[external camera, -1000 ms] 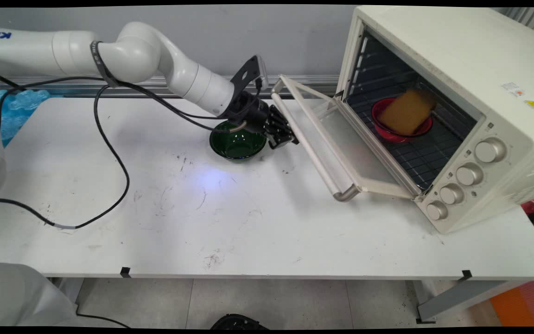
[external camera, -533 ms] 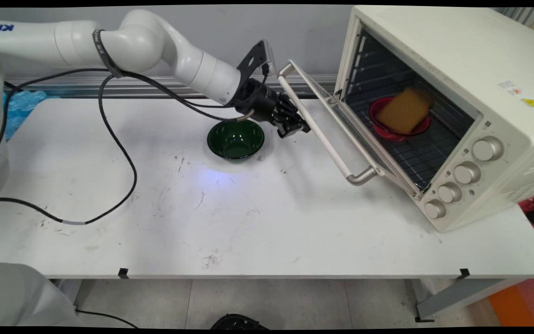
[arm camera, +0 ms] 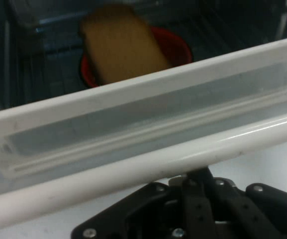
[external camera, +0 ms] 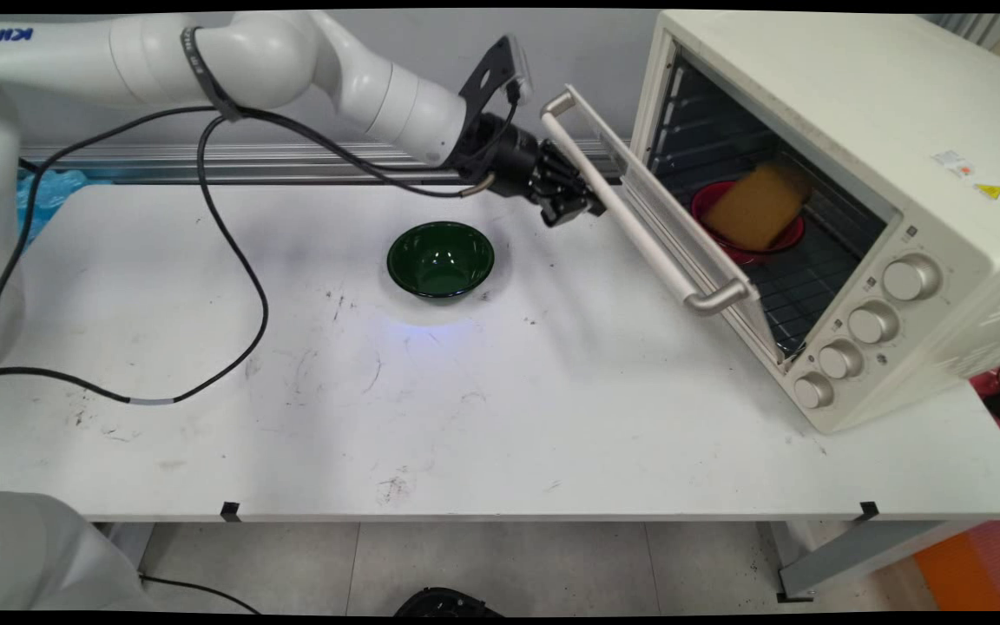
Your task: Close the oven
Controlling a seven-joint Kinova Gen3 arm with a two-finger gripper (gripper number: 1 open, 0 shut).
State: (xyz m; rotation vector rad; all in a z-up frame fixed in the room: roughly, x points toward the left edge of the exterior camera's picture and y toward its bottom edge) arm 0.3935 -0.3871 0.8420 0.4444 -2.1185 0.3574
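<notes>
My black gripper (external camera: pixel 571 208) is shut and pressed against the underside of the toaster oven's door (external camera: pixel 639 187), just beneath its metal handle bar (external camera: pixel 639 230). The door stands half raised, tilted toward the cream oven (external camera: pixel 856 130). Inside, on the rack, a red bowl (external camera: pixel 791 239) holds a tan-brown block (external camera: pixel 760 207) leaning in it. In the hand view the handle bar (arm camera: pixel 133 169) and door frame (arm camera: pixel 133 94) run across the picture, hiding my gripper (arm camera: pixel 195 177) tips; beyond them are the red bowl (arm camera: pixel 175 47) and the block (arm camera: pixel 123 42).
An empty dark green bowl (external camera: pixel 441 259) sits on the white table (external camera: pixel 500 417) left of the door. A black cable (external camera: pixel 235 260) loops from the arm onto the table's left half. The oven's knobs (external camera: pixel 869 323) face the near left.
The gripper has risen and moved right, away from the green bowl, lifting the oven door further, to half raised.
</notes>
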